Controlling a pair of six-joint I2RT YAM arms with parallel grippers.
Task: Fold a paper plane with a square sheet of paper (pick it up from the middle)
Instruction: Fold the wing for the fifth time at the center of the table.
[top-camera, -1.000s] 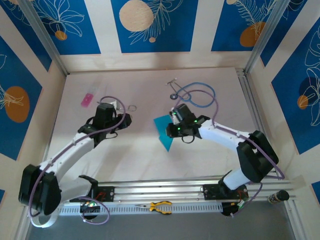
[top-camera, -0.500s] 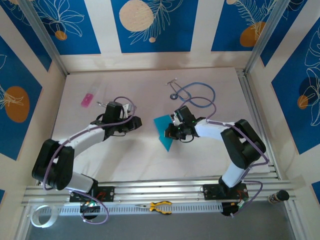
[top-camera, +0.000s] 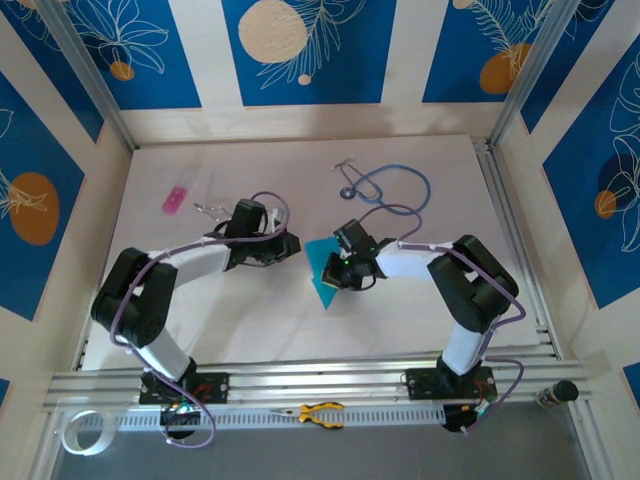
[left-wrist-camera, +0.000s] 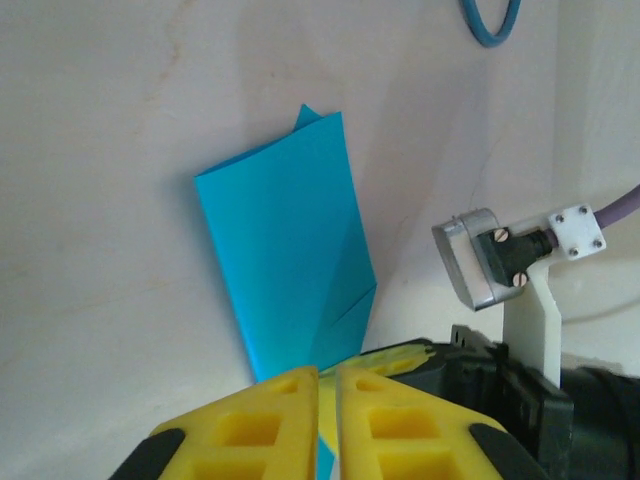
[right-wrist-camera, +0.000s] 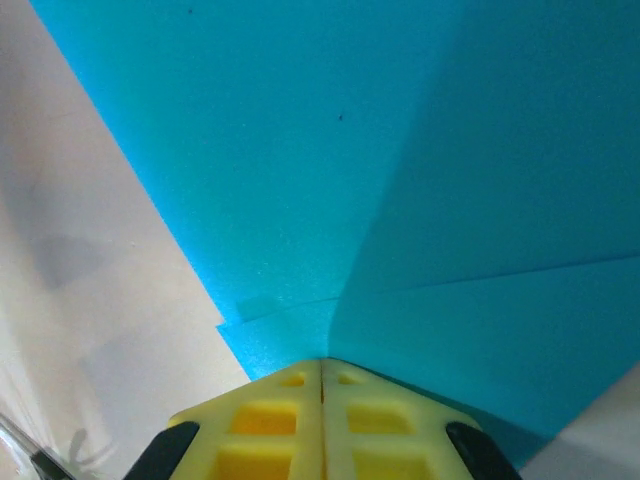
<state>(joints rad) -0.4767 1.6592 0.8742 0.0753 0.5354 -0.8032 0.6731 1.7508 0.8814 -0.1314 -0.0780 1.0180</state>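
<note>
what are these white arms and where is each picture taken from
Two white robot arms are bolted at the near edge of a pale table, each ending in a yellow two-finger gripper. The wide picture comes from a fixed overhead camera; the close-ups come from wrist cameras. On the table are a folded cyan-blue paper sheet, a blue-tubed stethoscope and a small pink rectangle. The right gripper is shut on the sheet. The left gripper, nearly closed, is at its edge; grip unclear.

Folded sheet of paper (top-camera: 320, 268) lies mid table (top-camera: 250, 325), with the left gripper (top-camera: 291, 246) just left of it and the right gripper (top-camera: 338, 274) at its right edge. Stethoscope (top-camera: 398, 190) lies behind the paper toward the far right, small rectangle (top-camera: 175, 199) far left. Pliers (top-camera: 320, 411) sit on the near rail (top-camera: 300, 382).
</note>
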